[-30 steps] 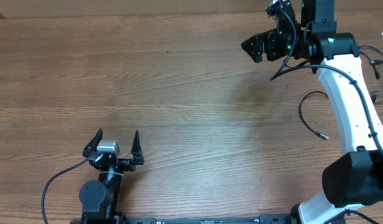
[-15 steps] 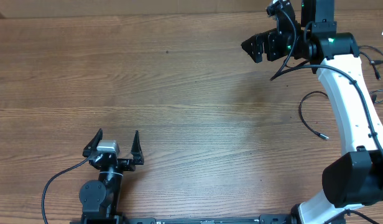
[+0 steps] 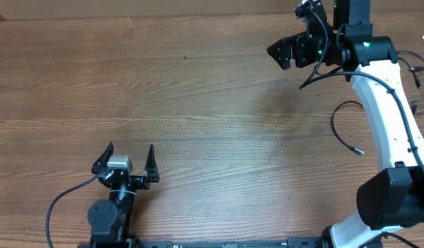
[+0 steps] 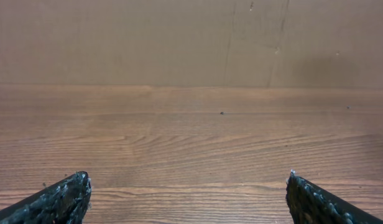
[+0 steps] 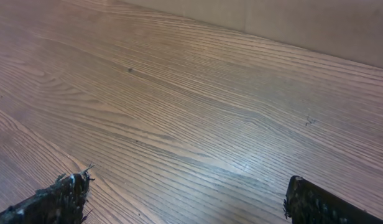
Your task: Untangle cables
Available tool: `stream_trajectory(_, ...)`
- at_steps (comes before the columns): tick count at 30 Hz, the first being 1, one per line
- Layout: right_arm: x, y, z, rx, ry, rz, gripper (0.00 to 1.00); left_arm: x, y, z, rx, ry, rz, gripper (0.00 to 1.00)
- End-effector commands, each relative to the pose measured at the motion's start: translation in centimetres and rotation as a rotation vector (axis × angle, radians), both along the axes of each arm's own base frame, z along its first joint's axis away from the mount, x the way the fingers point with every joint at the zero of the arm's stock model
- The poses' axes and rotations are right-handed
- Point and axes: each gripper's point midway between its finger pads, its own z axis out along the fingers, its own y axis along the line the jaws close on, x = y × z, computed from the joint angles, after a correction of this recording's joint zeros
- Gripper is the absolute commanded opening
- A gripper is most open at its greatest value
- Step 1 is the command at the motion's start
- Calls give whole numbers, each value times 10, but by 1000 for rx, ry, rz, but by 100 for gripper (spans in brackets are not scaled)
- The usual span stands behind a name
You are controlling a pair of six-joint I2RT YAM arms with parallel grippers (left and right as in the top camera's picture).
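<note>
The cables lie at the table's right edge in the overhead view. One thin black cable (image 3: pixel 334 127) curves out from behind the white right arm (image 3: pixel 387 114) and ends in a small plug (image 3: pixel 358 151). More cable pieces (image 3: pixel 420 69) show past the arm, partly hidden by it. My right gripper (image 3: pixel 277 55) hangs open at the far right, left of the cables, holding nothing. My left gripper (image 3: pixel 129 148) stands open near the front left, far from them. Both wrist views show only bare wood between the left gripper (image 4: pixel 187 180) fingers and the right gripper (image 5: pixel 186 183) fingers.
The wooden table (image 3: pixel 198 103) spreads between the two arms. A thicker black wire (image 3: pixel 52 207) loops from the left arm's base at the front left. A beige wall (image 4: pixel 179 37) rises behind the table's far edge.
</note>
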Motion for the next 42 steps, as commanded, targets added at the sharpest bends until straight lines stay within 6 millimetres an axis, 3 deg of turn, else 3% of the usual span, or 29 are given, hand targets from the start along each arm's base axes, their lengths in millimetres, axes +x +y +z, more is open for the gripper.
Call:
stream_trajectory(1,1,1,1,6,-1,1,100,0,5,0,5,-4,23,100)
stream_trajectory(19,3,1,-7,3,14,-1,100,0,5,0,5,-4,23,100)
stream_trajectory(28,0,13,-8,-9,16,19,100,0,5,0,5,-4,23,100)
stream_trajectory(32,-5,12,-15,-25,46,14,100,0,5,0,5,-4,23,100)
stream_trajectory(42,-22,33,-23,7,88,22,100,0,5,0,5,-4,23,100)
